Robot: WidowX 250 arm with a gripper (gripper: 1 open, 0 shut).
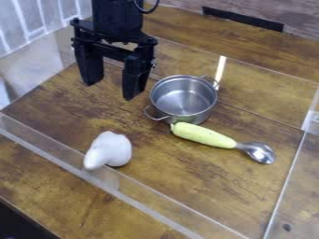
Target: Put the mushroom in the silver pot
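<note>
The mushroom, a small white lumpy toy, lies on the wooden table at the front left. The silver pot, round and shiny with small side handles, stands right of centre and holds nothing that I can see. My gripper hangs in the air behind the mushroom and just left of the pot, pointing down. Its two black fingers stand wide apart with nothing between them. It touches neither the mushroom nor the pot.
A yellow-green corn-like piece with a metal spoon end lies just in front of the pot, angled to the right. Clear plastic walls fence the table along the front, left and right. A pale stick leans behind the pot.
</note>
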